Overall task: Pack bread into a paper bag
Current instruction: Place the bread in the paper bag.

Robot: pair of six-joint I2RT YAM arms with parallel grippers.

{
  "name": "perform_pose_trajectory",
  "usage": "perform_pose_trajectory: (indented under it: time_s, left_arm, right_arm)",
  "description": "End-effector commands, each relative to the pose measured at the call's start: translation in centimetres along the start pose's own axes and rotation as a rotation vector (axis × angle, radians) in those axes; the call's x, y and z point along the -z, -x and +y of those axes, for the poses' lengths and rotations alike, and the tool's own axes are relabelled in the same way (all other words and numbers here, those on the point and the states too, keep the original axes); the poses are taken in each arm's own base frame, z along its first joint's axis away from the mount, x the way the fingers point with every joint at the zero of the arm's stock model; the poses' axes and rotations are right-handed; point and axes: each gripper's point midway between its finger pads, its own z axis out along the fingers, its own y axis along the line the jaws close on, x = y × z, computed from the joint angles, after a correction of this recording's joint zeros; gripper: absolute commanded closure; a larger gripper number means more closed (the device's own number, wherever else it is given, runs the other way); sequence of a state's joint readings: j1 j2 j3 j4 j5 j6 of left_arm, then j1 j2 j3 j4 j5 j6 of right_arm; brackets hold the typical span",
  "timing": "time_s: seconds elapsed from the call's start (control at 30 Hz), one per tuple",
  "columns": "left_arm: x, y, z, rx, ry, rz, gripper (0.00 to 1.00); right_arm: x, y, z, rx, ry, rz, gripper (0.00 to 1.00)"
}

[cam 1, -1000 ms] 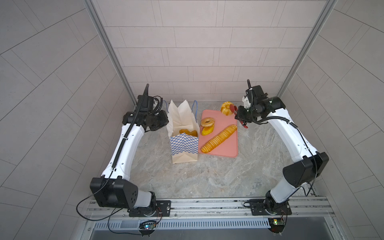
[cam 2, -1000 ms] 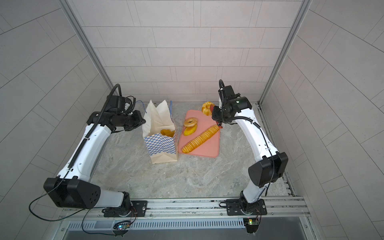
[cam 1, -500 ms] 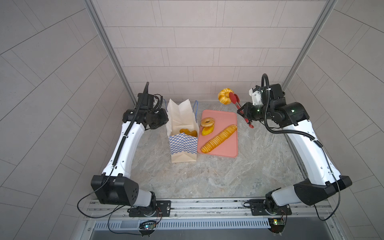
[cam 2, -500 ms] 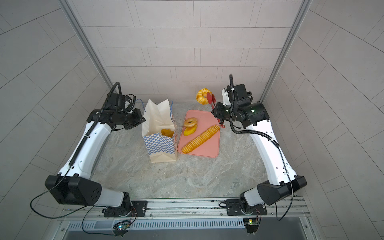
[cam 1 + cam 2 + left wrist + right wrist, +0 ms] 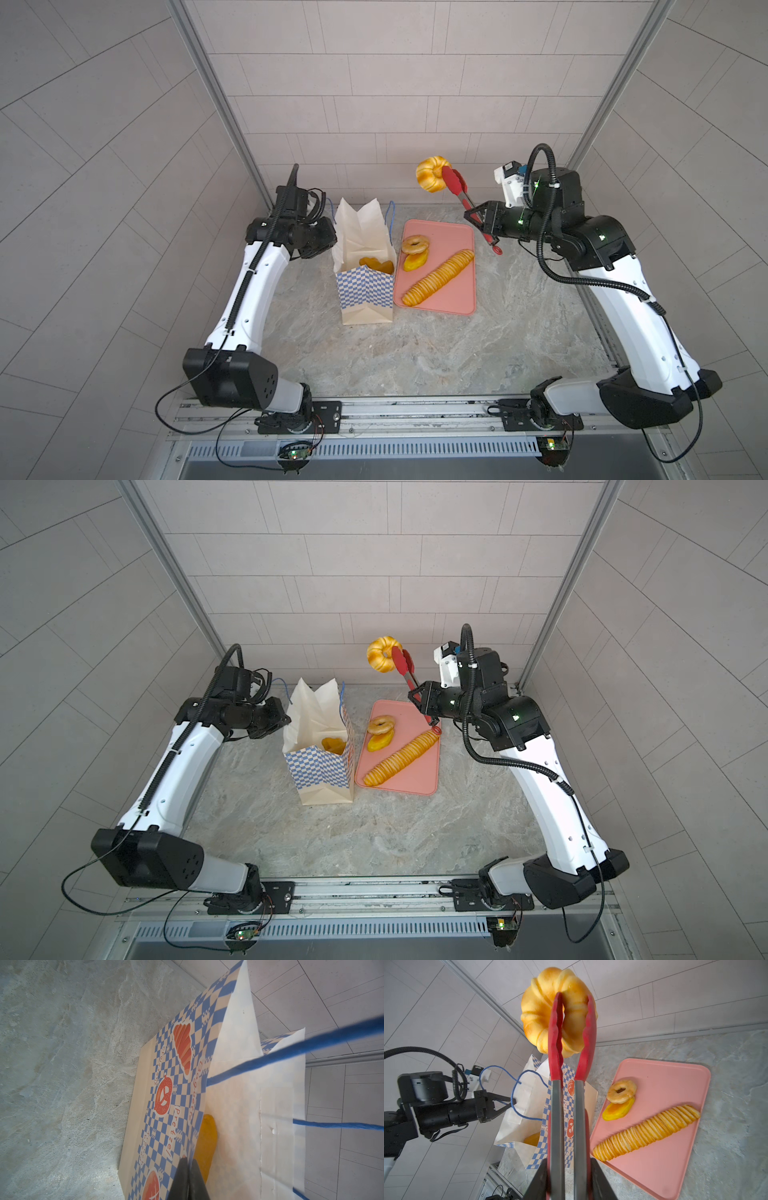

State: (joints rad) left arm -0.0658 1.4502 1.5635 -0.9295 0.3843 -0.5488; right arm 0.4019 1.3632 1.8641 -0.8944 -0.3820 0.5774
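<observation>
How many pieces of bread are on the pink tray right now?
3: a ring doughnut lying on top of a yellow bun, and a long baguette diagonally beside them. None looks hidden.

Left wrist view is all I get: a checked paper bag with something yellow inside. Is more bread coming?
Observer: Yes: the right gripper is shut on red tongs pinching a golden fluted ring bun in mid-air.
Operator: Over the opening?
Observer: Seemingly not: in both top views it appears near the flat pink tray's far end, beside the blue-and-white checked paper bag.
Operator: Anything else left?
Observer: On that tray, a long ridged baguette and a ring doughnut resting on a yellow oval roll.
</observation>
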Motion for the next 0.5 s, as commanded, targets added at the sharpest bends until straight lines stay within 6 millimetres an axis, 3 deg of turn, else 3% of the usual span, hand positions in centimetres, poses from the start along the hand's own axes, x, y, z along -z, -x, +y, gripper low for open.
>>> perform_pose_trajectory:
  time_s: [0.0, 0.27, 0.47]
  left_arm:
    - [0.1, 0.4, -0.3, -0.008, -0.002, -0.003, 1.0]
    - [-0.2, 0.5, -0.2, -0.009, 0.0, 0.001, 1.0]
    - [-0.3, 0.6, -0.3, -0.012, 0.0, 0.003, 1.0]
  right_arm:
    - [1.1, 1.9, 3.2, 0.052, 0.1, -0.081, 0.7]
    - [0.7, 1.2, 7.9, 0.136, 0.208, -0.074, 0.69]
    - [-0.1, -0.2, 10.0, 0.192, 0.229, -0.029, 0.68]
